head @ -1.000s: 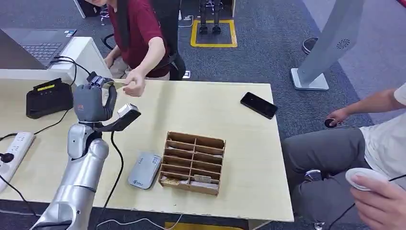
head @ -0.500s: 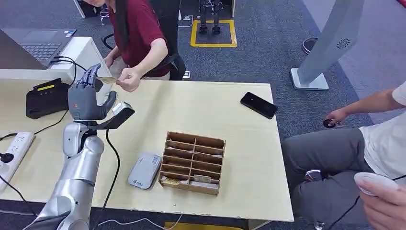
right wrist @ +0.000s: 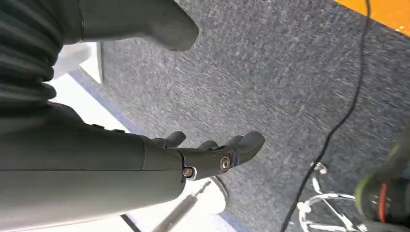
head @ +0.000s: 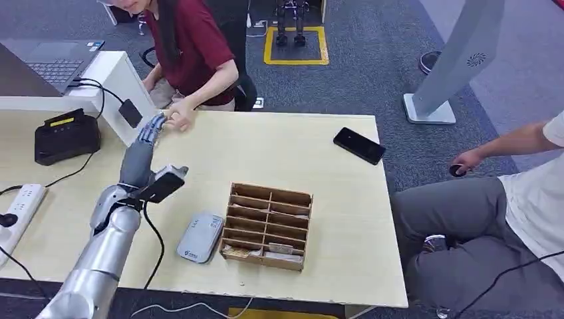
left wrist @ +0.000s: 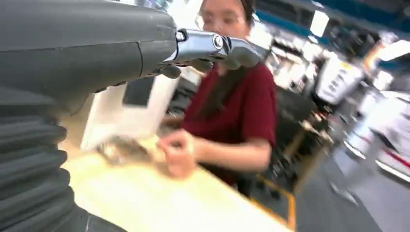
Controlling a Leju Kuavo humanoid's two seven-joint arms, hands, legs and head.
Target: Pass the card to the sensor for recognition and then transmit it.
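Hand-off end of the job, I reckon; my left hand is stretched flat out over the far-left corner of the table, fingers straight and apart, nothing in them, tips pointing at the person's hand, close to it but I can't tell whether they touch. The card, as far as I can make out in the left wrist view, is that blurry tan patch lying on the tabletop just beside the person's hand; too smeared to swear to it, but it's certainly not in my grip.

My right hand hangs over the carpet, fingers loosely extended, holding nothing either.

The grey reader box, which I take for the sensor, sits on the near side of the table right next to the wooden organiser, well apart from where my left hand is; so my guess is the scan part is behind us and this is the "transmit" bit, with the card on the person's side.

Next move, I'd say: pull the left arm back toward me without dragging its cable over the reader box; keep the fingers lifted off the tabletop so they don't nudge the person's hand; if more cards are due, the organiser's near slots look like they hold some; can't read what they are from here.
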